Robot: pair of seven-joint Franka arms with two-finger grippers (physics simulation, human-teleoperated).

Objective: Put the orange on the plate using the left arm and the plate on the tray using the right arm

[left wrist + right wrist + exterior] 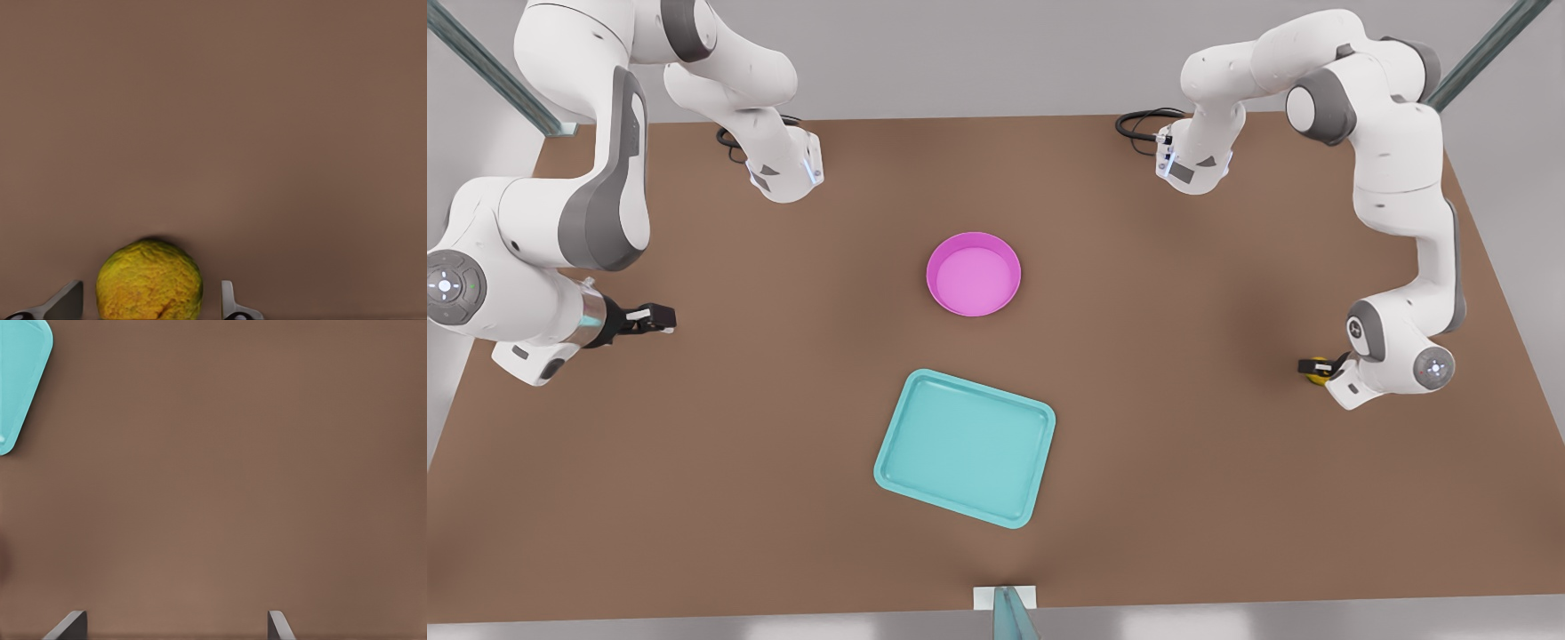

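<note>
The orange, yellow-orange with bumpy greenish skin, rests on the brown table at the front view's right. My left gripper stands open with a finger on each side of the orange and a gap at both; it sits low over the fruit. The pink plate lies empty at the table's middle. Nearer the front edge lies the teal tray, also empty, and one of its corners shows in the right wrist view. At the front view's left, my right gripper hangs open above bare table.
The brown table runs wide around the plate and tray. Both arm bases stand at the far edge, each with a black cable. A small white bracket sits at the table's near edge.
</note>
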